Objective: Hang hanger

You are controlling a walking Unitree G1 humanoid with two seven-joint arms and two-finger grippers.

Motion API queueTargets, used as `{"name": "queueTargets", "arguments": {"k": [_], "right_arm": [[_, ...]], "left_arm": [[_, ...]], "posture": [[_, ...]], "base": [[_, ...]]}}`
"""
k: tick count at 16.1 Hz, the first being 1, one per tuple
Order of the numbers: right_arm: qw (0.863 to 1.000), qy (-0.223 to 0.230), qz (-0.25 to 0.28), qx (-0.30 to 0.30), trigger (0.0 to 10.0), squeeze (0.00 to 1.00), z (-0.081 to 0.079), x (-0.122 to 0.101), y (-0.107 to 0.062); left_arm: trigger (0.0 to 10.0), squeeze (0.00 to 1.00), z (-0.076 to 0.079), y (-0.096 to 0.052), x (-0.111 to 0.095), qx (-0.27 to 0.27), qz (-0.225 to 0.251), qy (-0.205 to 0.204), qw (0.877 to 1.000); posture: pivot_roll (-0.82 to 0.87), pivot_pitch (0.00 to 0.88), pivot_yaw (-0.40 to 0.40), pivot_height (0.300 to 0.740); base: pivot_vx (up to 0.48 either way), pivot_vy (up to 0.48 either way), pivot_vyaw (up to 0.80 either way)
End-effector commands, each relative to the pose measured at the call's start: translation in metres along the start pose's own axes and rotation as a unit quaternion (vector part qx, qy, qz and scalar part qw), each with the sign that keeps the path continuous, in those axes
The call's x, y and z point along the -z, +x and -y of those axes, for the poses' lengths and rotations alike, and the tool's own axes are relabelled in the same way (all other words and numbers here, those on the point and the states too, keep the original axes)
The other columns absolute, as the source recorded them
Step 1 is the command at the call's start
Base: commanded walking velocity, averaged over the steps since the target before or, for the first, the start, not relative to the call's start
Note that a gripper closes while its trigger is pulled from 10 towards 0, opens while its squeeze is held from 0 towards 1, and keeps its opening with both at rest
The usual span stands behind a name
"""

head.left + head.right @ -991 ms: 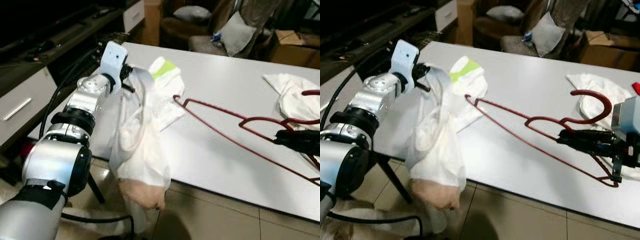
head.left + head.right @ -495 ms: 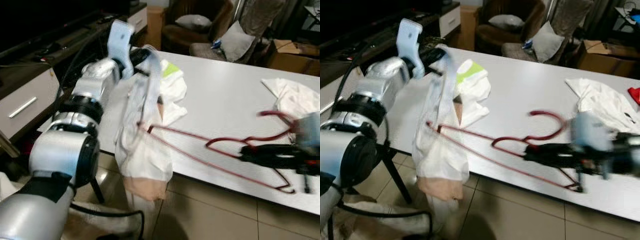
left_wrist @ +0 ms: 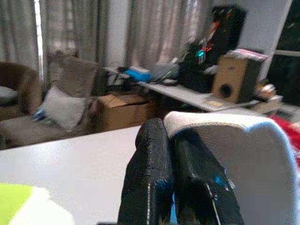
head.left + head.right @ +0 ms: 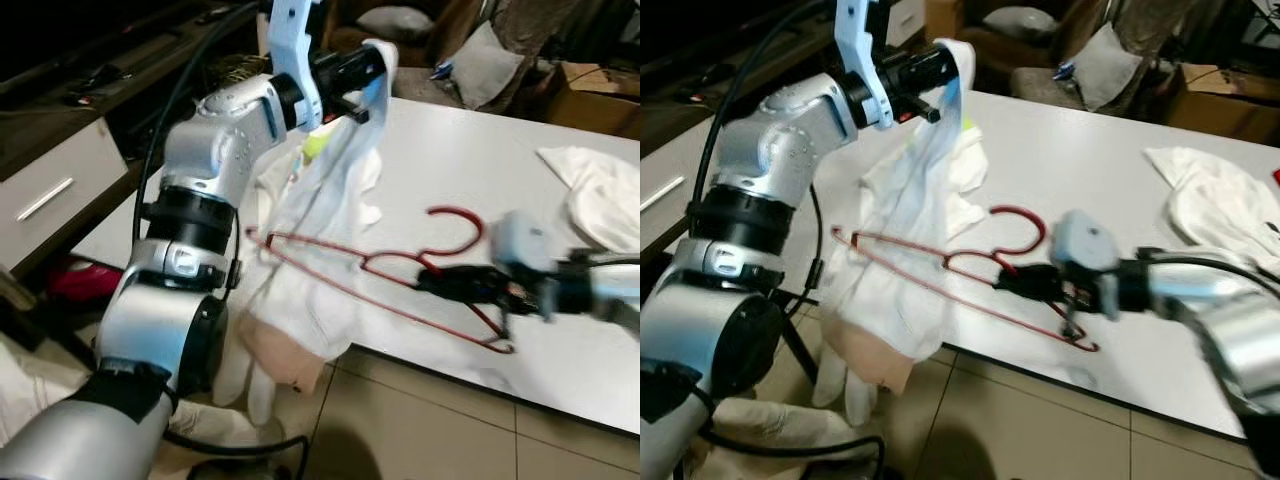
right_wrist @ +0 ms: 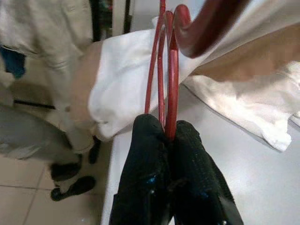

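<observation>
Red wire is what you are holding: the hanger (image 4: 960,265) lies low over the white table (image 4: 1120,190), its hook (image 4: 1025,225) curling up near the middle and its far shoulder in front of the white garment (image 4: 915,230). Your right gripper (image 4: 1025,282) is closed on the hanger near its neck; in the right wrist view you see the 2 black fingers (image 5: 150,154) pinched around the red wires. Your left gripper (image 4: 365,70) is raised above the table's near-left part, clamped on a fold of the garment, which hangs down from it, drapes across the table edge and spills toward the tiled floor (image 4: 1040,420). You have a second white cloth (image 4: 1210,205) lying on the table's right side, well apart from the hanger. Beyond the table stands an armchair (image 4: 455,60) with a grey cushion, and a white drawer unit (image 4: 45,190) sits on your left.
</observation>
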State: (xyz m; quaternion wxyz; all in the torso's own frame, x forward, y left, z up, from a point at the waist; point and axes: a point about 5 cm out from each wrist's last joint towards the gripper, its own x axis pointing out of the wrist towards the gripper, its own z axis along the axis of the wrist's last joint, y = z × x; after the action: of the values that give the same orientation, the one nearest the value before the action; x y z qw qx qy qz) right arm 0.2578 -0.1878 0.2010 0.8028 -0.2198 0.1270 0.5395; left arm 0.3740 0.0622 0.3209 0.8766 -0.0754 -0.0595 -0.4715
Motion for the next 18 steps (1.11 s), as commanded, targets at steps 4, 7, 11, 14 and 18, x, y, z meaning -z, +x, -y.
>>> {"name": "queueTargets", "arguments": {"k": [4, 7, 11, 14, 18], "right_arm": [[0.984, -0.002, -0.027, 0.176, 10.0, 0.00, 0.051, 0.006, 0.006], [0.970, -0.033, -0.041, 0.236, 10.0, 0.00, 0.077, -0.001, -0.005], [0.867, -0.155, 0.045, 0.472, 10.0, 0.00, 0.155, -0.080, -0.065], [0.878, -0.145, 0.093, 0.447, 10.0, 0.00, 0.166, -0.091, -0.054], [0.930, -0.096, 0.018, 0.355, 10.0, 0.00, 0.150, -0.020, -0.002]], "left_arm": [[10.0, 0.00, 0.025, -0.011, -0.035, 0.057, 0.044, -0.022, 0.997], [10.0, 0.00, 0.032, -0.022, -0.050, 0.069, 0.067, -0.021, 0.995], [10.0, 0.00, 0.021, -0.050, -0.092, 0.031, 0.141, 0.012, 0.989], [10.0, 0.00, -0.013, -0.069, -0.080, -0.065, 0.128, 0.007, 0.990], [10.0, 0.00, -0.021, -0.052, -0.003, -0.125, 0.034, -0.016, 0.991]], "posture": [[-0.05, 0.000, 0.001, 0.740], [-0.05, 0.000, 0.000, 0.740], [-0.05, 0.000, -0.015, 0.740], [-0.05, 0.000, -0.034, 0.740], [-0.04, 0.000, -0.042, 0.740]], "base": [[0.000, 0.000, 0.00], [0.000, 0.000, 0.00], [0.000, 0.000, 0.00], [0.000, 0.000, 0.00], [0.000, 0.000, 0.00]]}}
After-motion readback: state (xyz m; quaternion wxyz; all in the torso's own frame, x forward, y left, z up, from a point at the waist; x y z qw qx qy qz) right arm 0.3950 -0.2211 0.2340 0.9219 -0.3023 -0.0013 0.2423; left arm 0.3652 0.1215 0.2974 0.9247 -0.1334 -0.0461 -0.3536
